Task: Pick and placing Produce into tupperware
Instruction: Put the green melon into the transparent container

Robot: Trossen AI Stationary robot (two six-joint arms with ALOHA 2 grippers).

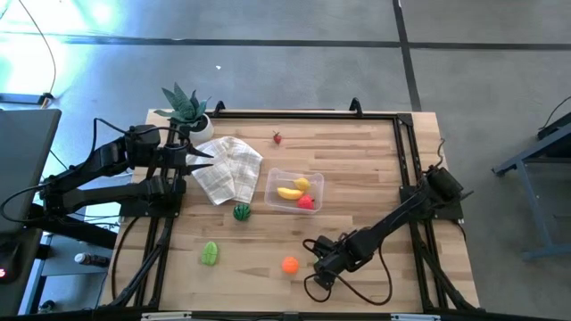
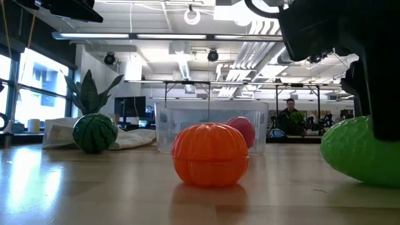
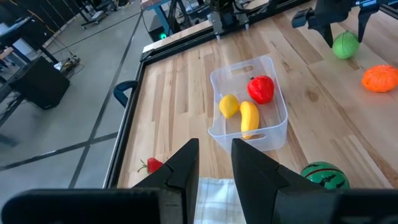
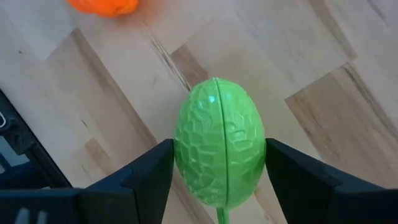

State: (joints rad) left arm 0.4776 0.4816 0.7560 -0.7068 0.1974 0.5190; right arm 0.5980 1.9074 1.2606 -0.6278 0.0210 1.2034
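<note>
The clear tupperware (image 1: 272,181) stands mid-table and holds a banana (image 1: 288,193), a lemon (image 1: 302,184) and a red fruit (image 1: 307,202). My right gripper (image 1: 318,259) is low near the table's near edge, open around a green egg-shaped fruit (image 4: 219,149), with an orange (image 1: 290,264) just to its left. A small watermelon (image 1: 242,211), a second green fruit (image 1: 210,253) and a strawberry (image 1: 277,137) lie loose on the wood. My left gripper (image 3: 214,163) is open above a checked cloth (image 1: 227,168) at the left. My right gripper straddles the green fruit across its widest part (image 4: 180,152), one finger (image 4: 152,171) on each side. The fingers come from above, slanting down. The fruit's long axis runs along the fingers. In the low view its underside (image 2: 362,181) seems to rest on the table.
A potted plant (image 1: 187,109) stands at the far left corner beside the cloth. A black frame rail (image 1: 406,152) runs along the table's far and side edges. Bare wood lies between the tupperware and the right gripper. A person (image 2: 289,112) is in the room behind.
</note>
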